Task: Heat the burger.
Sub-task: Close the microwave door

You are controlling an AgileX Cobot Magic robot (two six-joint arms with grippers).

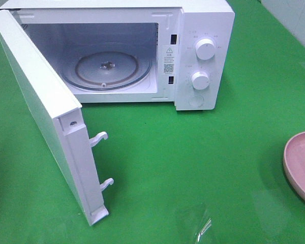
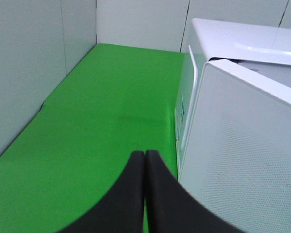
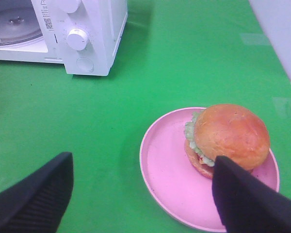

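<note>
On the pink plate (image 3: 169,179), toward its far-right part: the burger (image 3: 228,138), upright, domed golden-brown bun on top, lettuce frill showing at the side facing the microwave (image 3: 82,34). Round, so no clear long axis; crown pointing straight up. Seen only from the right wrist; from the high camera, just the plate's rim (image 1: 301,165) at the right edge, burger cut off.

Green cloth (image 1: 193,162) over the whole table, a little glare near the front edge. Pale panel walls (image 2: 34,73) behind and to the left, seen from the left wrist.

Microwave at the back, door (image 1: 46,112) swung wide open to the left, glass turntable (image 1: 108,68) bare inside, two white knobs (image 1: 205,50) on the right panel.

Right gripper (image 3: 143,194): jaws spread wide, holding nothing, hovering over the plate's near side, one finger in front of the burger's edge. Left gripper (image 2: 144,160): fingers pressed together, gripping nothing, just beside the door's outer face (image 2: 242,155).
</note>
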